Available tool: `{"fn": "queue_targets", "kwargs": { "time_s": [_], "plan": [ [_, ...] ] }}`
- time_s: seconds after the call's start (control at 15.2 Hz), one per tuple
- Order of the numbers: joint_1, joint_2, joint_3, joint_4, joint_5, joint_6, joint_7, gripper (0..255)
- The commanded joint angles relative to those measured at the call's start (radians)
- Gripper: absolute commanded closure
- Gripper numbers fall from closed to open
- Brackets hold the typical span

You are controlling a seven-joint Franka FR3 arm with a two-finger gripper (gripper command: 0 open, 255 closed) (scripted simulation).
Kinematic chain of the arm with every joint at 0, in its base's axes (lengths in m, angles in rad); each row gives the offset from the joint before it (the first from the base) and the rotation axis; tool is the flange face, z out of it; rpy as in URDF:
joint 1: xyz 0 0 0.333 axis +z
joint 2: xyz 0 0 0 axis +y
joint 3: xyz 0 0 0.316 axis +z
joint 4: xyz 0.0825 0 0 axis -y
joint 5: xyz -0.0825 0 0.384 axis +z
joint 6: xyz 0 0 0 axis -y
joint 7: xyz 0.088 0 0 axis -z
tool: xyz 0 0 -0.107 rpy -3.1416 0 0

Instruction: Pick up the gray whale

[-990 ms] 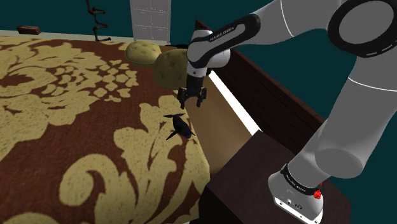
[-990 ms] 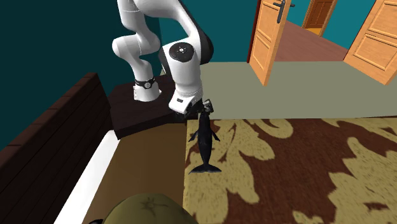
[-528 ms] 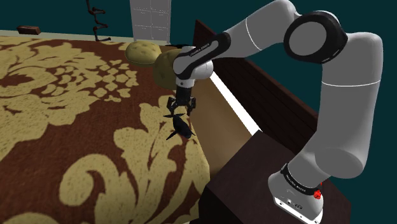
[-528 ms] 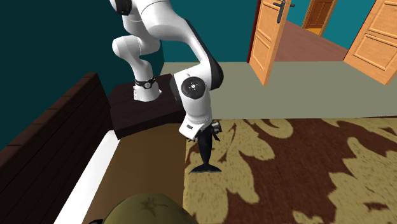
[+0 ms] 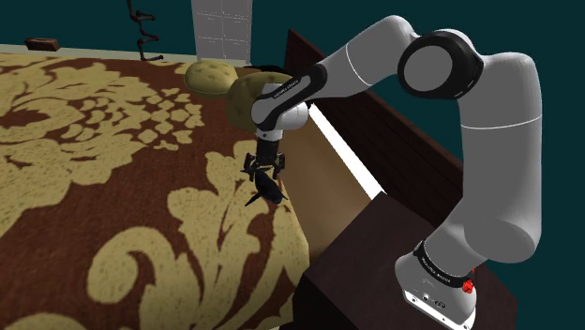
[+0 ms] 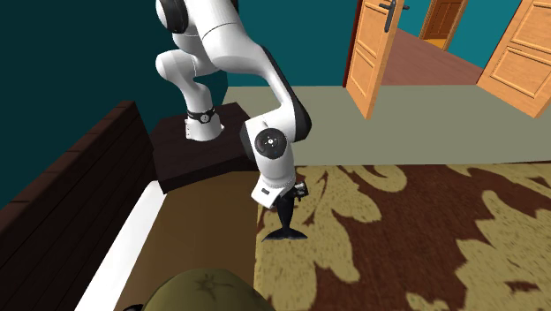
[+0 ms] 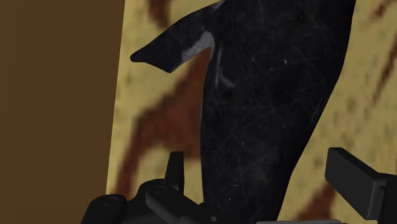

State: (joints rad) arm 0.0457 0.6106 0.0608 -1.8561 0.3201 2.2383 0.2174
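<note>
Arm reaching from its stand over the bed. The whale, dark and nearly black, lies on the patterned bedspread close to the bed's edge, with two pillows beyond it. The tool sits low over the whale's body, fingers spread. In the wrist view the whale lies between the fingers of the tool, a gap showing on each side.
</note>
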Motion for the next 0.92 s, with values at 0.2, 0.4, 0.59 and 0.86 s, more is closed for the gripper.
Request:
{"fn": "queue_targets", "kwargs": {
  "time_s": [0.2, 0.4, 0.59, 0.86],
  "plan": [
    [-0.001, 0.006, 0.000, 0.001, 0.001, 0.005, -0.003, 255],
    [-0.001, 0.006, 0.000, 0.000, 0.001, 0.005, -0.003, 255],
    [-0.001, 0.007, 0.000, 0.001, 0.001, 0.007, -0.003, 255],
    [-0.001, -0.024, -0.002, -0.004, -0.003, -0.020, 0.005, 255]
  ]
}}
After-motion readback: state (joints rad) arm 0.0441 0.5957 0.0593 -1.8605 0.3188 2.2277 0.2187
